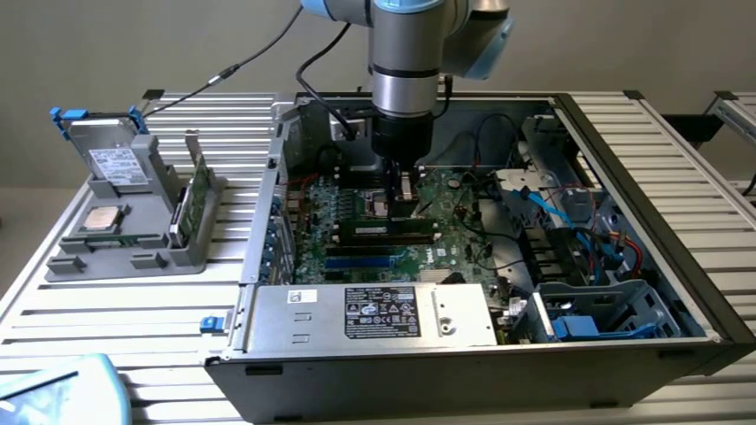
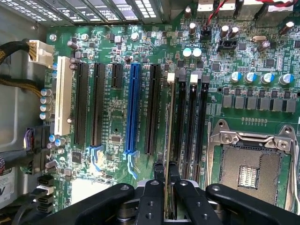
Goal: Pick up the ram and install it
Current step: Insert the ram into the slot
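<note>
Exterior view: seen from outside the arm
Arm [image 1: 408,80]: comes down from the upper middle of the frame into the open computer case [image 1: 697,266]
Gripper [image 1: 405,199]: low over the motherboard [image 1: 354,212], near the frame's centre
Ram [image 1: 405,184]: a long green stick with a white label, on edge under the fingertips, just above the board
Power supply [image 1: 366,314]: grey box with a black label, lower middle of the frame
Holder [image 1: 130,239]: grey rack on the slatted table [image 1: 119,310] at the exterior view's left, well apart from the case
Holder's load: a square silver CPU chip [image 1: 104,217] lying flat, and a green expansion card [image 1: 189,208] standing on edge

Wrist view: looking down past the fingers
Gripper [image 2: 167,171]: black fingers [image 2: 159,176] drawn close together and clamped on the ram
Ram [image 2: 169,122]: seen edge-on, a narrow strip running away from the fingertips
Ram's place: parallel to the black memory slots [image 2: 192,117] and just beside them, on the side nearer the blue slot [image 2: 134,108]
Seating: cannot tell whether the ram sits in a slot
CPU socket [image 2: 251,164]: open metal frame beyond the memory slots
</note>
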### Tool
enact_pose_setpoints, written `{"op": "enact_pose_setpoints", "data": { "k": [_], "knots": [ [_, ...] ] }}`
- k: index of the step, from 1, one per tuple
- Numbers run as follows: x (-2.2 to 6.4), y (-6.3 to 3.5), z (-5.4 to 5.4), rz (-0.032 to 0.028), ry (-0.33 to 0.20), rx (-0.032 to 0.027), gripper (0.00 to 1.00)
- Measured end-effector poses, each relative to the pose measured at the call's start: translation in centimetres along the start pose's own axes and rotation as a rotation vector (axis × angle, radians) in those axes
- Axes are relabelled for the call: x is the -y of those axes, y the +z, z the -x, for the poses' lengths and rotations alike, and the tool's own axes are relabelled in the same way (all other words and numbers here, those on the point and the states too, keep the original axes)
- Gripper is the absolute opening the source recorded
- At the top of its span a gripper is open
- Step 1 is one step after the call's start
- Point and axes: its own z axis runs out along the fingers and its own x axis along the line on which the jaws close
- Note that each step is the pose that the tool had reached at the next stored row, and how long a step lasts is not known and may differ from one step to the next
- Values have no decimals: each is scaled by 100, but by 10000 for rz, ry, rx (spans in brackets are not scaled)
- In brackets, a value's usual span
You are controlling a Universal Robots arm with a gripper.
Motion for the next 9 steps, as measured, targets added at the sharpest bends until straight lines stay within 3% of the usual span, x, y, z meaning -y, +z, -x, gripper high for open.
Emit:
{"op": "enact_pose_setpoints", "data": {
  "k": [9],
  "knots": [
    [0,10,4,-1,0,2,14]
  ]
}}
